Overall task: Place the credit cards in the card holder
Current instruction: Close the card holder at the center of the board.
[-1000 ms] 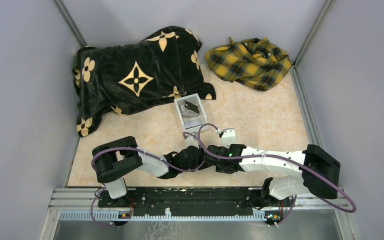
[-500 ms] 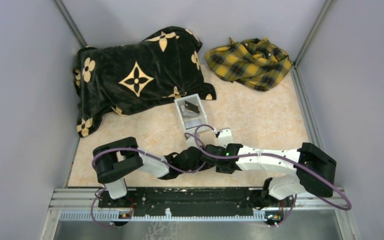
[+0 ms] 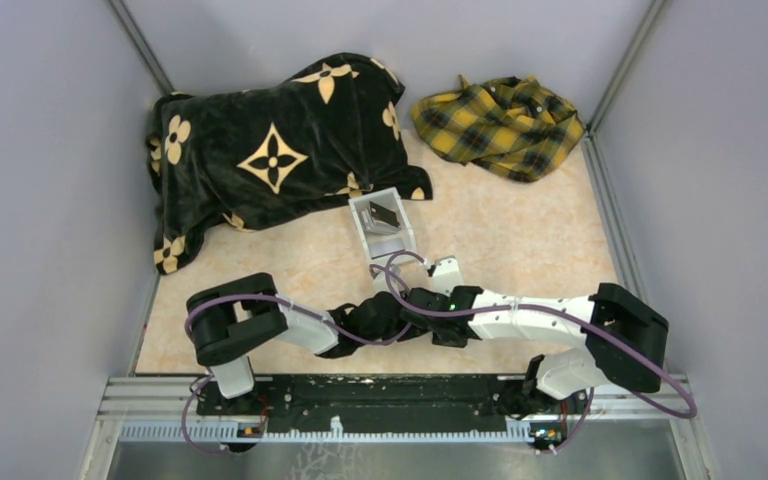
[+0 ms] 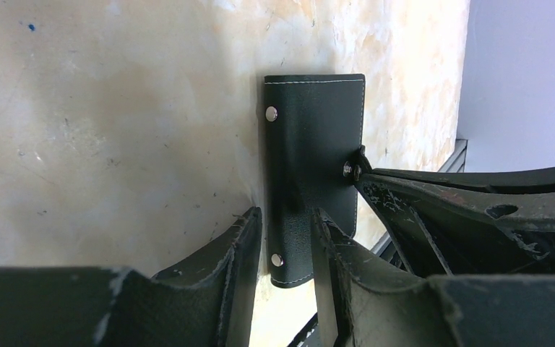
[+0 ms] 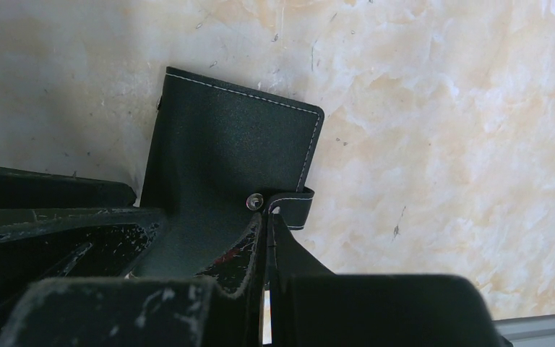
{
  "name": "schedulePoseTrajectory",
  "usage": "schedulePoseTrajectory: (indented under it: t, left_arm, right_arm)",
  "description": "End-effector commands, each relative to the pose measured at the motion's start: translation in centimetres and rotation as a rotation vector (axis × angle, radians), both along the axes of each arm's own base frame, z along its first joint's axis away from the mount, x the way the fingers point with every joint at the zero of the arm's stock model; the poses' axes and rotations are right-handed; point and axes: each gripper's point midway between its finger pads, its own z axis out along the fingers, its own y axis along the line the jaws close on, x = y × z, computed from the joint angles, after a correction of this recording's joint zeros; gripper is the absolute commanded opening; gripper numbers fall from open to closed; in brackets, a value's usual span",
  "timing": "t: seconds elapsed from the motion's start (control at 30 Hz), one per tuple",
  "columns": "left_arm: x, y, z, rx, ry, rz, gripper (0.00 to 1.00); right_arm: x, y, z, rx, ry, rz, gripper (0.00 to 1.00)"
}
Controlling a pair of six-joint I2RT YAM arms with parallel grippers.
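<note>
Black card holder (image 5: 224, 159) lies flat on the table (image 5: 441, 144), near the white box (image 3: 363, 232) on the box's near side; right gripper (image 5: 266, 220) pinches its strap (image 5: 294, 206), left gripper (image 4: 285, 217) stands half-open over it.

On the beige marbled counter (image 3: 520, 250), a black blanket (image 3: 280, 150) patterned with gold flowers lies bunched at the far left, and a yellow plaid cloth (image 3: 500, 125) lies crumpled at the far right. Just beside the blanket's near edge stands a clear-white box (image 3: 361, 232) with a dark card (image 3: 384, 214) tilted inside. Nearer the bases, the left arm (image 3: 300, 330) and right arm (image 3: 520, 315) meet wrist to wrist, with purple cables (image 3: 400, 265) looping over them.
</note>
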Motion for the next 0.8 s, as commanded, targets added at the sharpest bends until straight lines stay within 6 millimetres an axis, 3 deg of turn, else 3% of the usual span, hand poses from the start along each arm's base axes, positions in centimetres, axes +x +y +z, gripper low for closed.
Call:
schedulePoseTrajectory:
  t: [0.0,0.77]
  left_arm:
    - [-2.8,4.2,-7.0,0.282,0.073,-0.067,0.40]
    - [-2.9,4.0,-7.3,0.286,0.077,-0.077,0.40]
  right_arm:
    - [2.2,3.2,1.7,0.101,-0.060,0.001,0.00]
    - [2.9,5.5,2.1,0.144,-0.054,0.037,0.00]
